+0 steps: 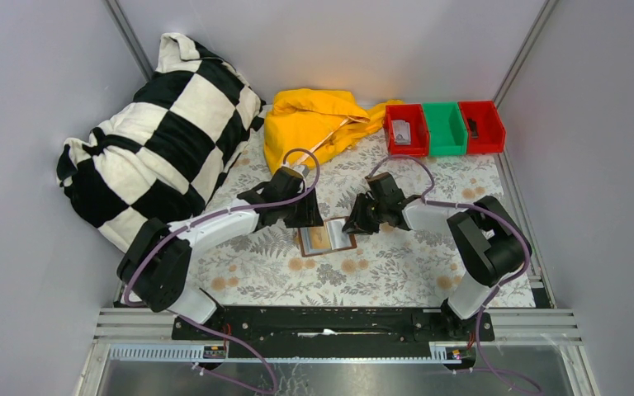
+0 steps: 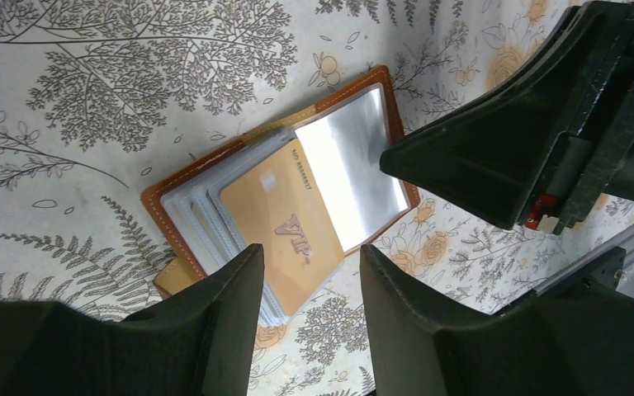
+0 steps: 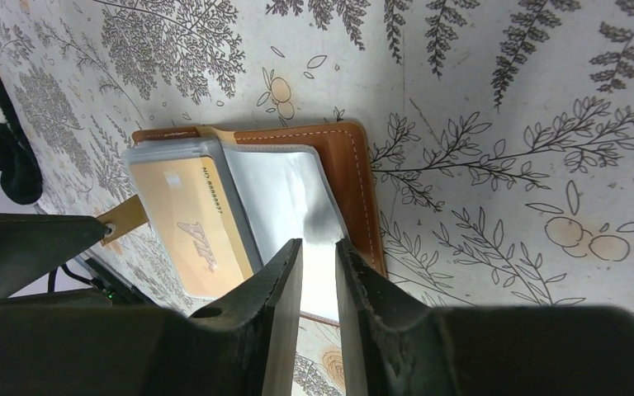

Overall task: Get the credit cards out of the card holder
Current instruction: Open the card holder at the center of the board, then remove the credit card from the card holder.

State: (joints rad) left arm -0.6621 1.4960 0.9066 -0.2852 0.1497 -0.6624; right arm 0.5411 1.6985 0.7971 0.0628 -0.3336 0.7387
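**Top external view.** You see the card holder (image 1: 328,238) lying open on the floral tablecloth (image 1: 380,276), between the two arms and near the middle of the table. The left gripper (image 1: 309,221) hangs over its left edge and the right gripper (image 1: 354,223) over its right edge. A checkered pillow (image 1: 157,140), a yellow cloth (image 1: 318,124), two red bins (image 1: 406,129) and a green bin (image 1: 446,128) lie along the far side, well apart from the holder.

**Left wrist view.** The card holder (image 2: 206,206) is a brown, stitched leather-look cover spread flat, with a fanned stack of pale plastic pockets. A gold card (image 2: 285,235) marked "VIP" lies on top of the stack. Beside it lies a clear sleeve (image 2: 351,165), which shines silver. The left gripper (image 2: 311,252) has its fingers (image 2: 223,313) standing moderately apart, one on each side of the card's near end. You can make out no contact with the card. The right gripper's tip (image 2: 396,161) touches the far edge of the clear sleeve.

**Right wrist view.** The brown cover (image 3: 351,181) borders the clear sleeve (image 3: 276,194), and the gold card (image 3: 190,223) lies just beside the sleeve. The right gripper (image 3: 319,247) has its fingers (image 3: 285,280) set narrow, with their tips over the sleeve's edge. You cannot tell whether they pinch the sleeve or only stand over it.
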